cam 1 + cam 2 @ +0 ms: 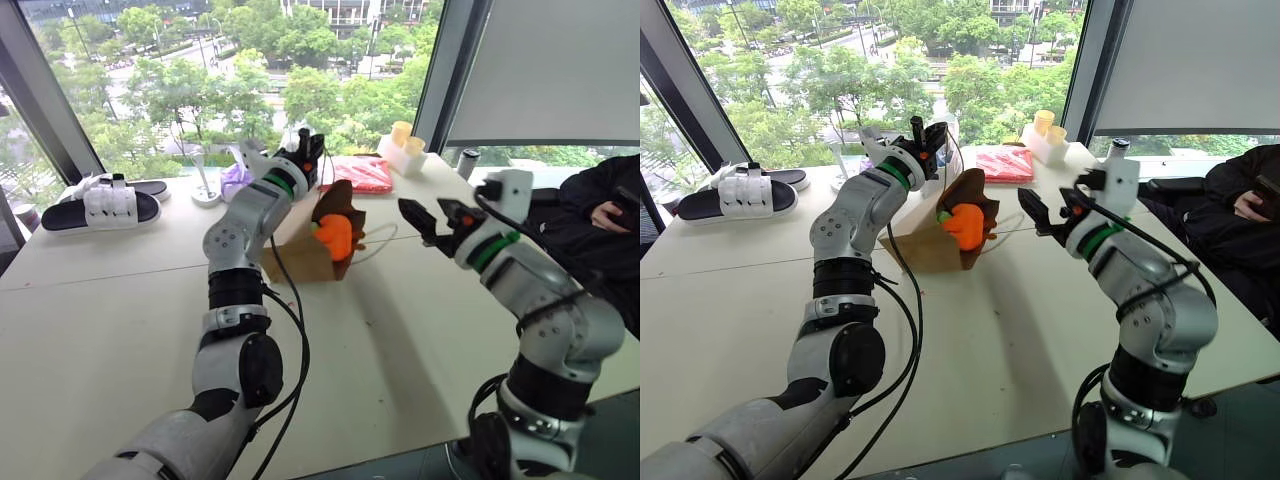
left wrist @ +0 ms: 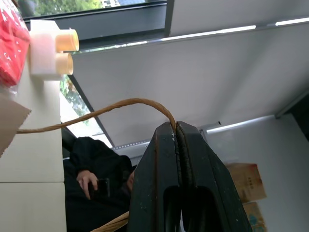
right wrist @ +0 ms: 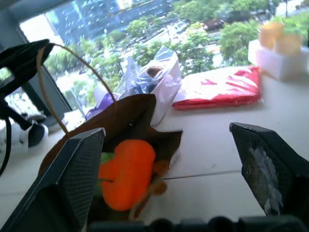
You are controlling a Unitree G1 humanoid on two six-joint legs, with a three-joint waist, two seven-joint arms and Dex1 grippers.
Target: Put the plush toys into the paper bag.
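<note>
Left eye view has the paper bag (image 1: pixel 300 252) lying tipped on its side near the middle of the tabletop (image 1: pixel 400 330), its mouth turned toward the right edge. The orange plush toy (image 1: pixel 335 236) sits in that mouth, partly out past the rim, and in the right wrist view a sliver of the lime green plush toy (image 3: pixel 107 157) shows just beside it, deeper in the bag. The left gripper (image 1: pixel 311 143) is raised above the bag, and the left wrist view shows its two black fingers (image 2: pixel 159 174) clamped flat together on the bag's thin twisted handle (image 2: pixel 96 112), which loops away toward the brown paper. The right gripper (image 1: pixel 428 214) hangs in the air well apart from the bag, toward the right edge, with its jaws spread wide and nothing between them. Along the far edge of the tabletop lie a red packet (image 1: pixel 358 172), a clear plastic bag (image 3: pixel 149 79) of blue items, a purple pouch (image 1: pixel 236 180) and a black-and-white sandal (image 1: pixel 105 207). A person in dark clothes (image 1: pixel 600 205) sits past the right edge.
</note>
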